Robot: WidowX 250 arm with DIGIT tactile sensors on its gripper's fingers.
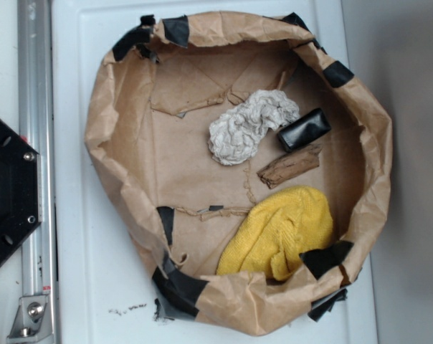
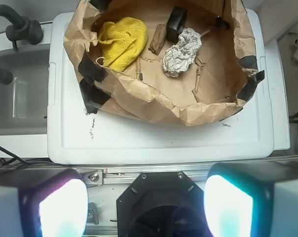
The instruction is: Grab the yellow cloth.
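Exterior view: none of the arm shows here, only a black hexagonal base plate (image 1: 7, 192) at the 9 o'clock edge, beside a metal rail (image 1: 36, 143). On the white tabletop (image 1: 80, 272) sits a crumpled brown paper basin (image 1: 123, 154), its rim patched with black tape (image 1: 175, 287). Inside it, the yellow cloth (image 1: 284, 233) lies bunched at about 5 o'clock, pressed against the paper wall. An off-white knitted rag (image 1: 249, 125) rests near the middle, toward 12 o'clock. Just beside it at 2 o'clock lies a glossy black block (image 1: 303, 129), and just below that a small brown wood piece (image 1: 289, 165), between the block and the yellow cloth (whether it touches the cloth I cannot tell).

Wrist view: the camera looks down from well back of the basin. The gripper (image 2: 145, 205) is at 6 o'clock, its two pale, glowing fingers (image 2: 62, 207) set wide apart with nothing between them, so the jaws are released. They hang over the rail and black base, well apart from the basin. Here the yellow cloth (image 2: 123, 42) sits at about 11 o'clock inside the paper basin (image 2: 154, 98), the wood piece (image 2: 158, 38) and black block (image 2: 177, 22) to its right, the rag (image 2: 182, 52) toward 1 o'clock. A grey sink (image 2: 16, 98) lies at 9 o'clock.
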